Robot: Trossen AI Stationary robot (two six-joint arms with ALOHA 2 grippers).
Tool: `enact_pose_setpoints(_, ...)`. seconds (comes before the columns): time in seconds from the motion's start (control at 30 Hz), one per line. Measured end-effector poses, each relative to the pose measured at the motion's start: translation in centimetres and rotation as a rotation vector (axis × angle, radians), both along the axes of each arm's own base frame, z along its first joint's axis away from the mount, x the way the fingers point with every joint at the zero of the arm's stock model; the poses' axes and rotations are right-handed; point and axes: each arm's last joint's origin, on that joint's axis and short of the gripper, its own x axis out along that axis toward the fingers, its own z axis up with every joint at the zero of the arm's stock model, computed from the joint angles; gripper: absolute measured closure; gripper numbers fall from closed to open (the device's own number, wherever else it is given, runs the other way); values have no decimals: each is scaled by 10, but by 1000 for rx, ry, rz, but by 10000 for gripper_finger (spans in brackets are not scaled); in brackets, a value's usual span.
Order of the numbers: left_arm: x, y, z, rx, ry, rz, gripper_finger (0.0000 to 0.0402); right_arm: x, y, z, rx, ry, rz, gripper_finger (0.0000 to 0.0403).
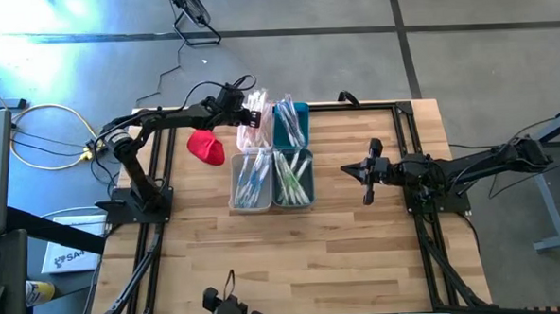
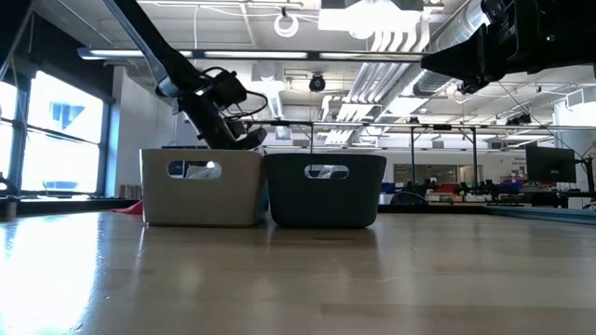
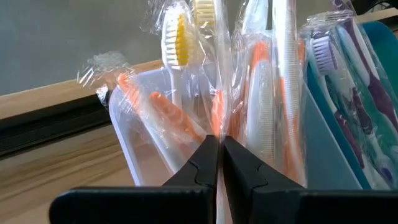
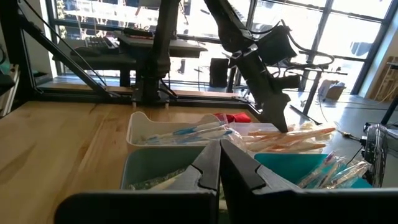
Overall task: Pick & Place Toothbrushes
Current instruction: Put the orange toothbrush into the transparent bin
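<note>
The toothbrushes (image 1: 253,176), each in a clear wrapper, already lie sorted into four small bins grouped at the far middle of the table (image 1: 293,242): orange and white ones in the clear bin (image 3: 134,134) at the far left of the group, purple and teal ones in the teal bin (image 1: 291,124) beside it, blue ones in the near pale bin (image 2: 200,188) and green ones in the near dark bin (image 2: 326,191). No loose toothbrush shows on the bare wood in the high view, so the sorting looks close to finished, or at its last piece. The left gripper (image 3: 220,163) sits right over the clear bin among the orange handles; its jaws are pressed together, and a strip of wrapper seems to run between them, but whether a toothbrush is really pinched there cannot be told. If it is, what remains is to let it go into that bin and draw back. Just beside that bin, on the left arm's side, lies a red cloth (image 1: 206,147), untouched by either arm. The right gripper (image 1: 366,171) waits above the table on its own side, well apart from the bins, jaws clenched on nothing. From the table-level view the two near bins stand touching, side by side, and hide what lies behind them.
</note>
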Motion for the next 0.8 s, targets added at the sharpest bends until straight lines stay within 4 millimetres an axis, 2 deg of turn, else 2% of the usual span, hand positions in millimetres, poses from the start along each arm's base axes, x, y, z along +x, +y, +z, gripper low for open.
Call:
enact_pose_setpoints(0.23, 1, 1, -1, 11, -10, 2, 365, 0, 0, 0, 0, 0, 0, 400)
enact_pose_setpoints(0.53, 1, 1, 1, -2, -30, 15, 282, 0, 0, 0, 0, 0, 0, 400)
enact_pose_setpoints(0.67, -1, -1, 9, 12, -40, 0, 268, 0, 0, 0, -4, 2, 0, 400)
enact_pose_setpoints(0.8, -6, -5, 26, 63, -52, -25, 266, 0, 0, 0, -6, 2, 0, 400)
